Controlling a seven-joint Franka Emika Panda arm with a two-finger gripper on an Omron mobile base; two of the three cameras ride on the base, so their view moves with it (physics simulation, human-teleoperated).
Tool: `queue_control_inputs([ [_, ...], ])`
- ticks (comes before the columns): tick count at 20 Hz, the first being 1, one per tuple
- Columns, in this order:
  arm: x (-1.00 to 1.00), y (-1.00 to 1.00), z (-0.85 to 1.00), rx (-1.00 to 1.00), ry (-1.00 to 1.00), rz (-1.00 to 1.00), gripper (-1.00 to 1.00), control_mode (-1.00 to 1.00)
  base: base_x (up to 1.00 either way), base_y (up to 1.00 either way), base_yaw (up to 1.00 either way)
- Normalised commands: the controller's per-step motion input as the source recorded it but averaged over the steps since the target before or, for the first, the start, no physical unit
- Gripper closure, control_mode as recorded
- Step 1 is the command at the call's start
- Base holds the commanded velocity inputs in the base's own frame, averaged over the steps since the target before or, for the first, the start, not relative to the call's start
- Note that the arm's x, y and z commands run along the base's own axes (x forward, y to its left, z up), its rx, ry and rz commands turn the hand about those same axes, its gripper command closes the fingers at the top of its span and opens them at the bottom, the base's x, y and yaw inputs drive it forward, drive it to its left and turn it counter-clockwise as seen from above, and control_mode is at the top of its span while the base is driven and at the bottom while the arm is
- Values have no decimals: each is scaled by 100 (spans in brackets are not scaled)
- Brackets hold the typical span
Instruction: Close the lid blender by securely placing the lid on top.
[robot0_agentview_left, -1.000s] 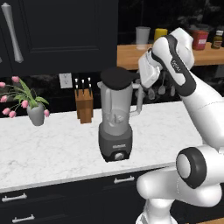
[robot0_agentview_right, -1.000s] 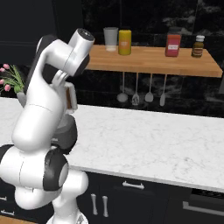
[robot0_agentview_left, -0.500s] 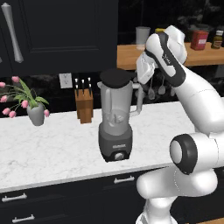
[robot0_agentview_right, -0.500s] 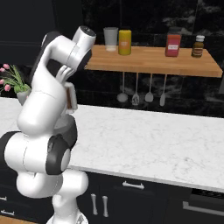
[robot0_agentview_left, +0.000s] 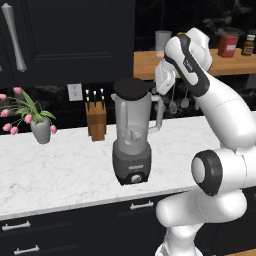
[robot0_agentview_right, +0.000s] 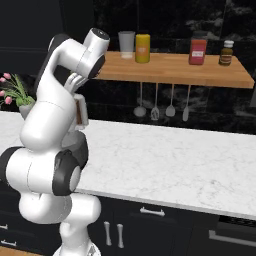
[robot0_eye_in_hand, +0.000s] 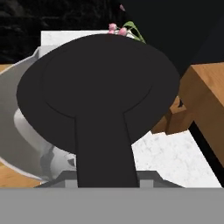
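The blender (robot0_agentview_left: 132, 150) stands mid-counter, a dark grey base under a tall clear jar (robot0_eye_in_hand: 24, 124) with its handle on the right. The black lid (robot0_agentview_left: 131, 88) lies level at the jar's rim. In the hand view the lid (robot0_eye_in_hand: 100, 87) covers most of the jar's mouth but sits shifted to the right, leaving the left of the jar's inside showing. My gripper (robot0_agentview_left: 156, 84) is just right of the rim, shut on the lid's side tab. That tab runs down to the gripper (robot0_eye_in_hand: 105, 180), and I cannot tell whether the lid rests on the rim.
A knife block (robot0_agentview_left: 96, 118) and a vase of pink tulips (robot0_agentview_left: 40, 128) stand on the white marble counter (robot0_agentview_left: 60, 172) left of the blender. Behind my arm, a wooden shelf (robot0_agentview_right: 170, 69) carries jars, and utensils (robot0_agentview_right: 155, 106) hang below it.
My arm has folded upward and its elbow has swung, bringing the hand slightly left toward the jar. The lid stays at the jar's top.
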Motion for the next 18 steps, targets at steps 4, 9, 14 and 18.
queue_control_inputs([
  [4, 0, 29, 0, 0, 0, 0, 100, -100, 0, 0, 0],
  [9, -33, 2, 0, 1, -13, 2, 100, -100, 0, 0, 0],
  [14, -41, 0, 0, 3, -17, 4, 100, -100, 0, 0, 0],
  [18, -7, 3, 0, 2, -7, 2, 100, -100, 0, 0, 0],
])
